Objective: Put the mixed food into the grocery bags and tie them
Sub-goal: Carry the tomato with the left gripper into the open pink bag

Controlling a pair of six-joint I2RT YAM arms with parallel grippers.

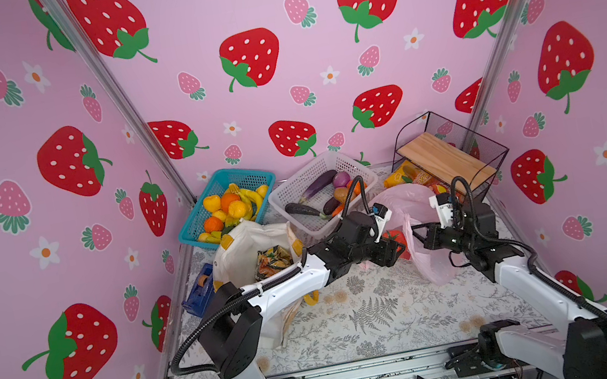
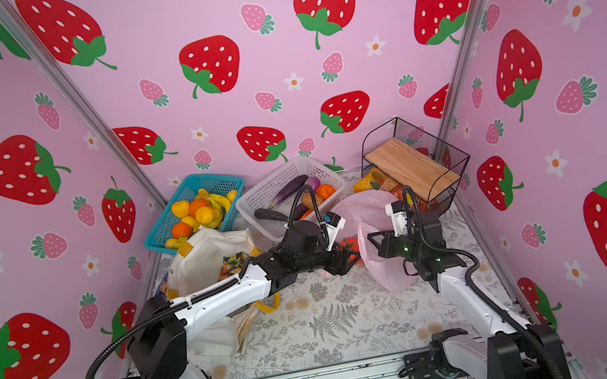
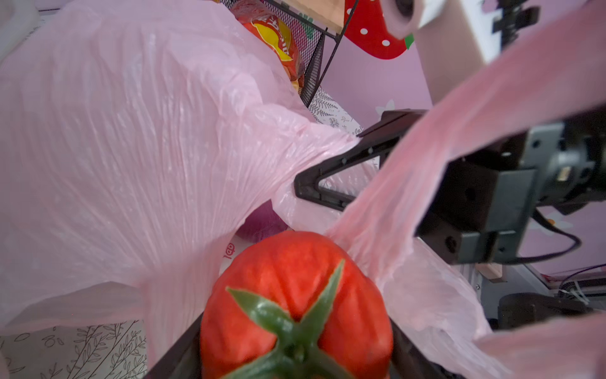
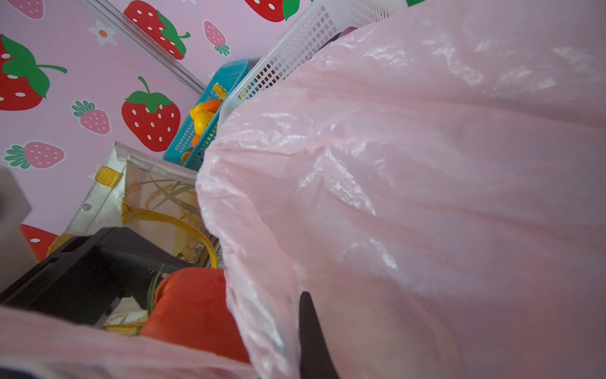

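The white tote (image 1: 245,251) stands well behind the left gripper's (image 1: 396,243) jaws, beside that arm, with snack packets (image 1: 272,261) already inside it, so it plays no part in this step. The pink plastic bag (image 3: 131,131) lies directly ahead of those jaws, its mouth facing them. The right gripper (image 1: 419,231) has its jaws closed tight on the bag's thin film at the far rim, lifting it so the mouth gapes, and one handle band stretches across just past them. The left gripper's jaws stand fairly wide, clamped on either side of the red tomato (image 3: 295,295), stem end towards the wrist camera. A purple onion (image 3: 259,223) shows just beyond the tomato, already inside the bag. The step in hand appears to be bagging the tomato. It would go best if the left jaws travel forward and down until the tomato is past both rim and handle band, then release low beside the onion; the film looks flimsy. The right jaws' part is to hold the rim high and taut, and the left fingers should back out straight to avoid snagging the band.
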